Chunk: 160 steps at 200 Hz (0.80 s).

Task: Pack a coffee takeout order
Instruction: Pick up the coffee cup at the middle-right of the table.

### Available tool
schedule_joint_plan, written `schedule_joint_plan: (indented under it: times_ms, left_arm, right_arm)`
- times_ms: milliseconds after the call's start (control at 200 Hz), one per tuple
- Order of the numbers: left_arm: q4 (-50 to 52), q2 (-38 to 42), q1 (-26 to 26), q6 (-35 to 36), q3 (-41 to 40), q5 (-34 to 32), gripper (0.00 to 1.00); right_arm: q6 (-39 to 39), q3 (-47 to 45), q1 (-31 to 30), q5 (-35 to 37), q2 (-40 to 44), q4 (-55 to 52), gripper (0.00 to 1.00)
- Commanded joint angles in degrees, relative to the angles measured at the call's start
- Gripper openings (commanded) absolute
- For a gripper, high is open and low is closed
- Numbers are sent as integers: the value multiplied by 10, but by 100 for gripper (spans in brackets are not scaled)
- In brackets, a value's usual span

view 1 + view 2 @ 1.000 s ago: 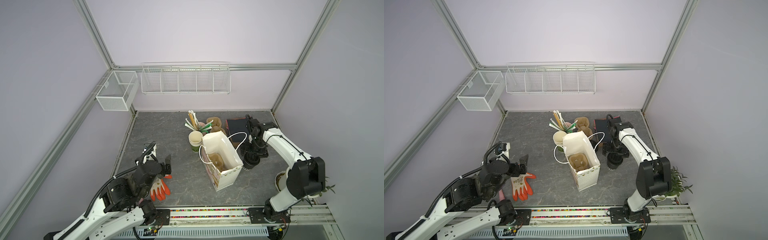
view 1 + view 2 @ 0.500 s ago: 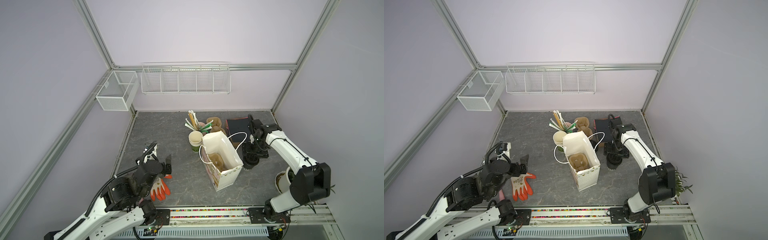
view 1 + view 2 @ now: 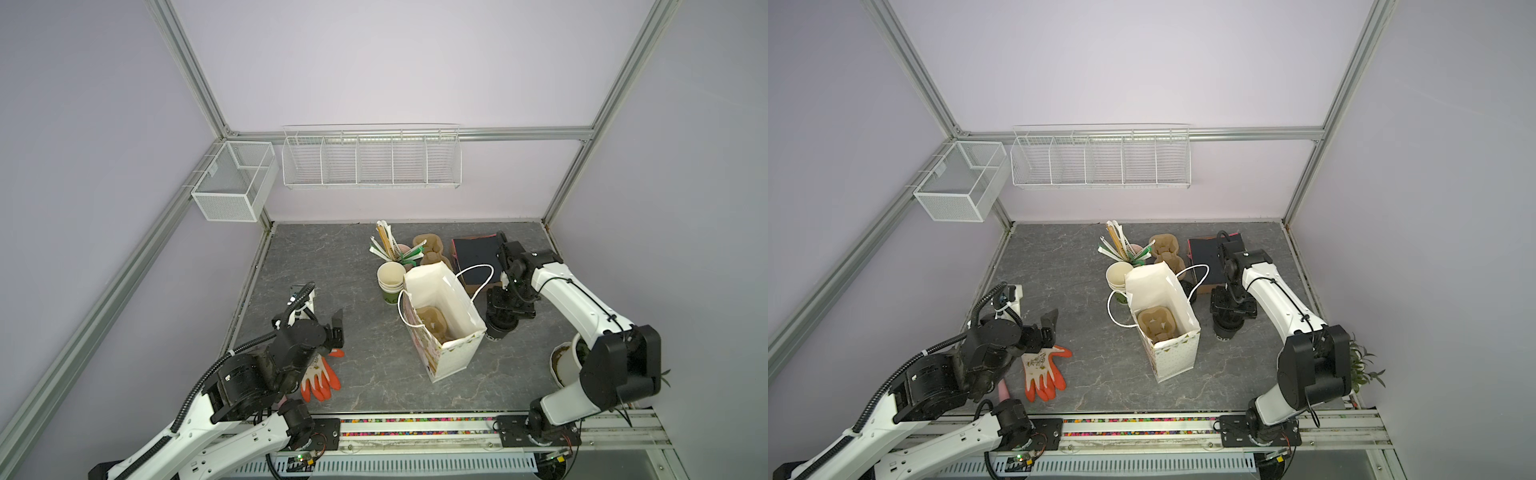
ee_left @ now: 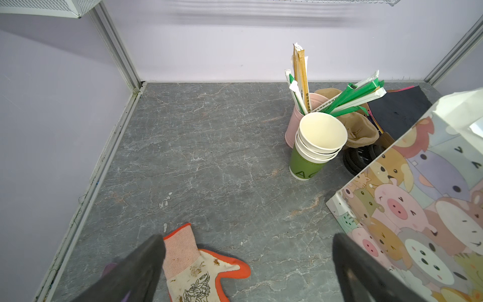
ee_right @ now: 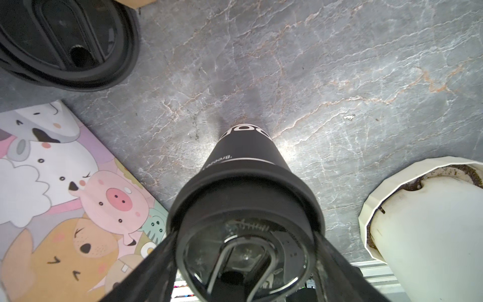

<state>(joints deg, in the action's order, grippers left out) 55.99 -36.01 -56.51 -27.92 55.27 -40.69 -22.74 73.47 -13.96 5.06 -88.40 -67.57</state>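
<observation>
A black paper cup [image 5: 245,157] with white lettering and a black lid stands on the table just right of the paper bag, seen in both top views [image 3: 500,328] [image 3: 1225,328]. My right gripper [image 5: 244,235] comes down from above, a finger pressed against each side of the cup's lid. One brown pulp carrier [image 3: 432,324] [image 3: 1156,324] lies inside the cartoon-printed bag [image 3: 453,357]. A brown cardboard box with a black top stands at the back right. My left gripper [image 4: 248,239] hangs open and empty above the table, left of the bag.
An orange and white glove [image 4: 193,269] lies under the left gripper. Stacked cream cups [image 3: 390,278], a pink cup of straws [image 3: 399,249] and more brown carriers [image 3: 430,247] stand behind the bag. Black lids [image 5: 65,44] lie near the cup. A white plant pot [image 5: 423,222] sits to the right.
The right gripper's fingers have drawn in onto the lid of the black cup and the right arm has shifted a little. The left arm has not moved.
</observation>
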Motion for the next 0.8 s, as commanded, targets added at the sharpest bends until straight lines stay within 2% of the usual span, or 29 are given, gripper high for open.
schedule_joint_plan:
  times_ms: [0, 535, 795]
  left_arm:
    - [14, -2, 4, -1, -2, -12, 100]
    - [13, -6, 7, 1, -2, -10, 100]
    - [11, -7, 7, 1, -2, -7, 100]
  right_arm:
    - [-7, -14, 4, -2, 11, 1, 78]
    - [-11, 0, 2, -4, 95, -61, 72]
    - [-4, 65, -4, 6, 175, -136, 72]
